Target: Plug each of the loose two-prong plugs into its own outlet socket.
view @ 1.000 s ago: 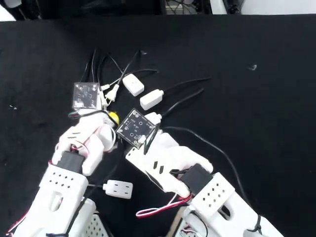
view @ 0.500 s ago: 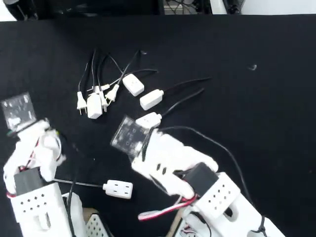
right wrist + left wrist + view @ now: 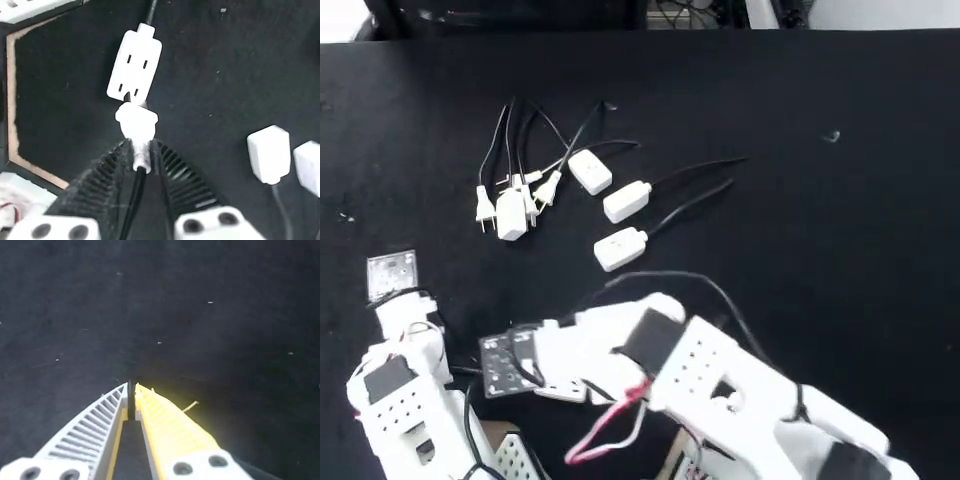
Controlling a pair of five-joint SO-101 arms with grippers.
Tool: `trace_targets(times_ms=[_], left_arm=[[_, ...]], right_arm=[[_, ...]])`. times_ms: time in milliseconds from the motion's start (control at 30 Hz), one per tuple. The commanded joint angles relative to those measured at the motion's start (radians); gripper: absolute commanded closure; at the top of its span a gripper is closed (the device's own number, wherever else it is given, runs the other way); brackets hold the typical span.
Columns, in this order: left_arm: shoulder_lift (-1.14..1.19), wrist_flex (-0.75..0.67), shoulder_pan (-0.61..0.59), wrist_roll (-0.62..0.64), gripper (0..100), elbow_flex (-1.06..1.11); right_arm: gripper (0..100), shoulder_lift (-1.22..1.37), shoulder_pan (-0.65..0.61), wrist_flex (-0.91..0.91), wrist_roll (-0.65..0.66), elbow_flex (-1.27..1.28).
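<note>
Now right hand (image 3: 140, 147) pinching plug (image 3: 136, 120), swung over to outlet socket (image 3: 135, 65), left hand (image 3: 131, 388) pressed together, pulled back

The table (image 3: 860, 200) is covered in matt black, faintly rough material flecked with pale lint; a tan strip (image 3: 9, 100) beside it looks like raw wood or fibreboard. The plug (image 3: 136, 122) and outlet socket (image 3: 135, 65) are smooth white plastic with a slight gloss, the cord (image 3: 133, 205) smooth black sheathing. The right gripper (image 3: 141, 150) has 2 ribbed matt black plastic fingers; the left gripper (image 3: 131, 392) has 1 yellow and 1 pale grey, both ribbed plastic
</note>
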Motion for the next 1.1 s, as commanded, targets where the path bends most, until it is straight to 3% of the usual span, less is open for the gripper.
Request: trace_targets(times_ms=[0,267,500,700,767,900,1067], left_arm=[[-0.012,-0.023,-0.022,-0.002,97,-0.007],[-0.012,-0.023,-0.148,0.037,97,-0.002],[-0.012,-0.023,-0.168,0.040,97,0.008],[-0.012,-0.021,-0.446,0.038,97,-0.010],[-0.012,-0.021,-0.466,0.043,97,-0.013],[-0.012,-0.021,-0.394,0.123,97,-0.035],[-0.012,-0.021,-0.059,0.141,97,-0.008]], right_arm=[[98.8,0.104,-0.015,0.021,0.054,-0.131],[98.8,0.346,-0.074,-0.021,0.058,-0.240],[98.8,0.397,-0.080,-0.055,0.091,-0.257],[98.8,0.444,-0.046,-0.080,0.092,-0.306],[98.8,0.455,-0.046,-0.080,0.118,-0.320],[98.8,0.483,-0.038,-0.072,0.137,-0.348],[98.8,0.432,0.057,-0.063,0.135,-0.346]])
